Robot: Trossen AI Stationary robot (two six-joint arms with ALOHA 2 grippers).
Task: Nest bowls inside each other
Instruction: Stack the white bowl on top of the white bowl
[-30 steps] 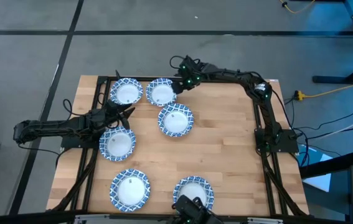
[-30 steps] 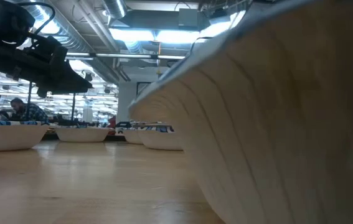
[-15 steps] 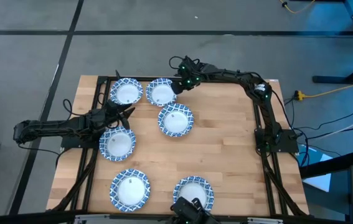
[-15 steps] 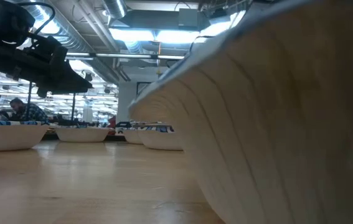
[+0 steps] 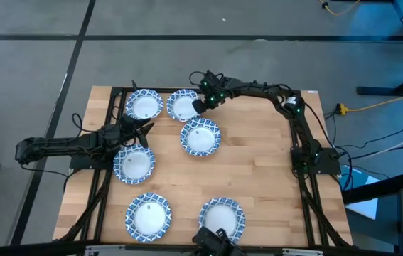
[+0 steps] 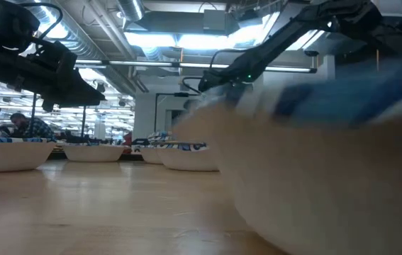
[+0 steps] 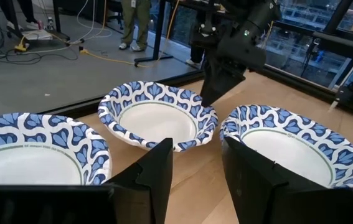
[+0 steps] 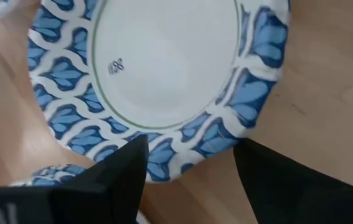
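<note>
Since a second ago your right gripper [image 5: 198, 105] has drawn back from the far table edge toward the bowls, so it now sits at the right rim of the top-centre bowl [image 5: 184, 105] in the high view; the bowl at the bottom centre [image 5: 222, 217] has shifted slightly too, and in the low view it no longer walls off the right half, so the right arm shows beyond it. Your right wrist view shows the dark fingers [image 8: 117, 168] set apart on either side of that bowl's patterned rim [image 8: 164, 74], over it, but you cannot tell whether they have clamped it. Your left gripper [image 5: 144, 128] hangs at the left of the frame, just above the left-middle bowl [image 5: 134, 164], its fingers [image 7: 157, 171] apart with nothing between them. Six bowls lie on the wooden table [image 5: 258, 163] in the high view: two side by side at the top, the other [image 5: 144, 104] to the left, one at centre [image 5: 200, 136], one at left middle, and two along the bottom edge, the left one [image 5: 148, 216] apart from its neighbour. None is nested in another.
</note>
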